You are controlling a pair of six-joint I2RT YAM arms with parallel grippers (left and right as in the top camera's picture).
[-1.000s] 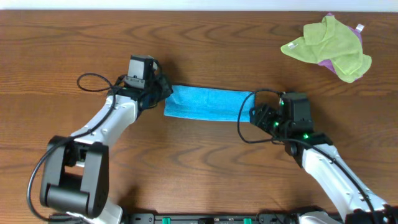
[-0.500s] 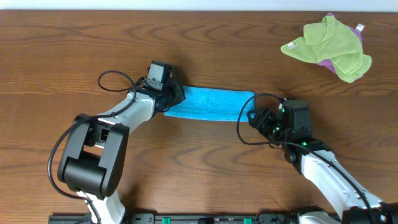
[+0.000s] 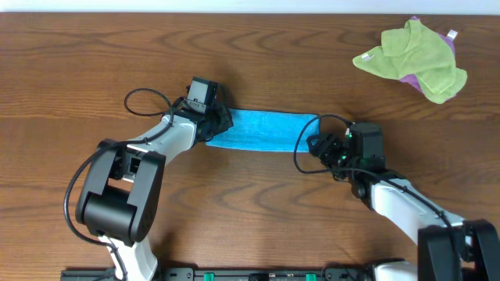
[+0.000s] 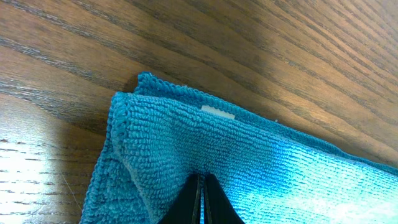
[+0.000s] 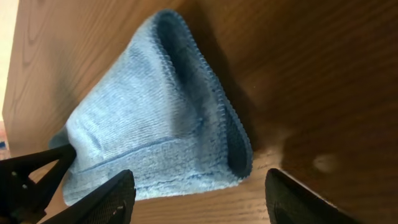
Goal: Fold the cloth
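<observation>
The sky-blue cloth [image 3: 266, 131] lies as a long folded strip across the middle of the table. My left gripper [image 3: 217, 125] is at its left end, shut and pressing down on the cloth [image 4: 261, 162]. In the left wrist view the closed tips [image 4: 203, 186] rest on the fabric, with the white tag [image 4: 217, 112] just beyond. My right gripper [image 3: 314, 145] stands open at the strip's right end. In the right wrist view the rounded folded end of the cloth [image 5: 149, 130] lies just ahead of the gripper [image 5: 199, 196], and nothing is between its fingers [image 5: 109, 199].
A crumpled yellow-green cloth [image 3: 410, 55] lies at the far right back of the table, on top of a purple cloth [image 3: 451, 35]. Black cables loop beside both wrists. Bare wood surrounds the strip.
My left wrist has shifted right along the strip's left end, still shut. My right gripper has come down a little at the right end, still open.
</observation>
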